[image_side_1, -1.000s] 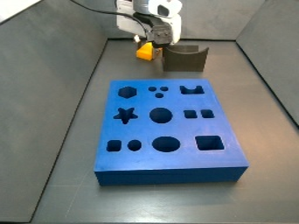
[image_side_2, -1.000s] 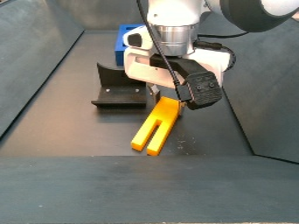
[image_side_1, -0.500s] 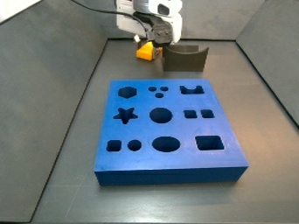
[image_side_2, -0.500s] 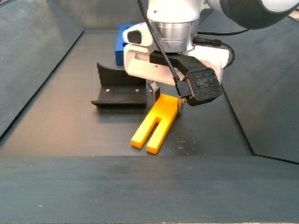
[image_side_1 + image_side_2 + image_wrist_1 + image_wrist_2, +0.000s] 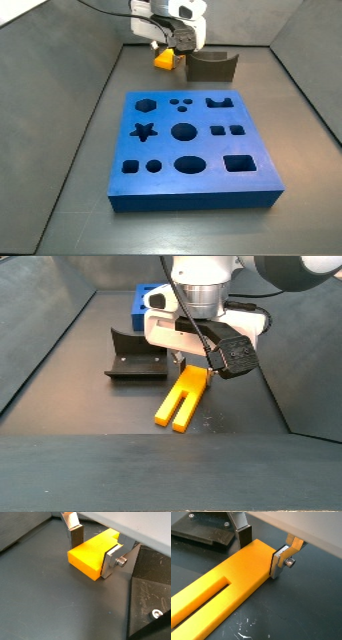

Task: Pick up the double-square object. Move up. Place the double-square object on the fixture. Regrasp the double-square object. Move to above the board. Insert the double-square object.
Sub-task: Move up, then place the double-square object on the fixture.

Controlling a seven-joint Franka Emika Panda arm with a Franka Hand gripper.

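Now your gripper [image 5: 263, 548], beside the fixture [image 5: 135, 358], is clamping the block [image 5: 183, 399]; keep it level while you are lifting straight up.

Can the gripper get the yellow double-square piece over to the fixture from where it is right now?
Probably yes. The gripper is shut on the double-square object, one finger on each side. The fixture stands just beside it in a side view, with nothing visible between them.
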